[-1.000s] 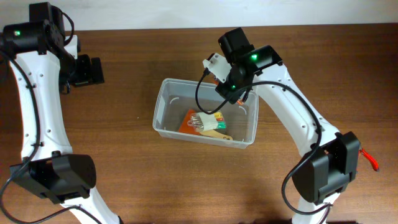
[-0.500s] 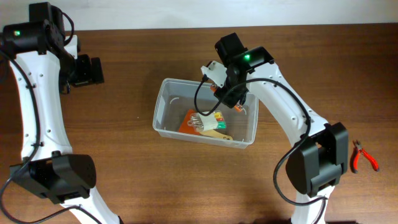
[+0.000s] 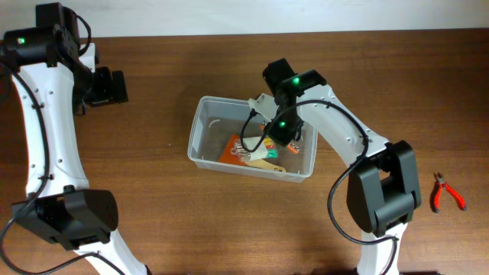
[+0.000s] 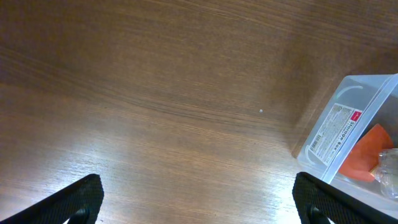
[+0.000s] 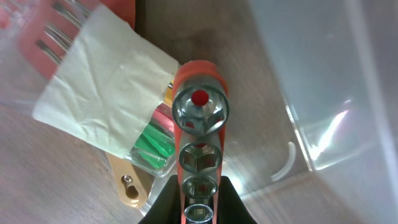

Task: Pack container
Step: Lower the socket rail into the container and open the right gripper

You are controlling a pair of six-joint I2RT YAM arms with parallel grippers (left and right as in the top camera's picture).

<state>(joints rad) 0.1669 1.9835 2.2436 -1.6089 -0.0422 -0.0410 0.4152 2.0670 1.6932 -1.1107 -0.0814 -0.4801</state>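
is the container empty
No: the container holds an orange packet and a white packet; the right gripper holds a socket rail over them.

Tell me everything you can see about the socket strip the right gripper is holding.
The socket strip is an orange-red plastic rail carrying a row of shiny metal sockets, hex openings facing the wrist camera. The right gripper pinches it near its middle, holding it over the container above a white-carded packet.
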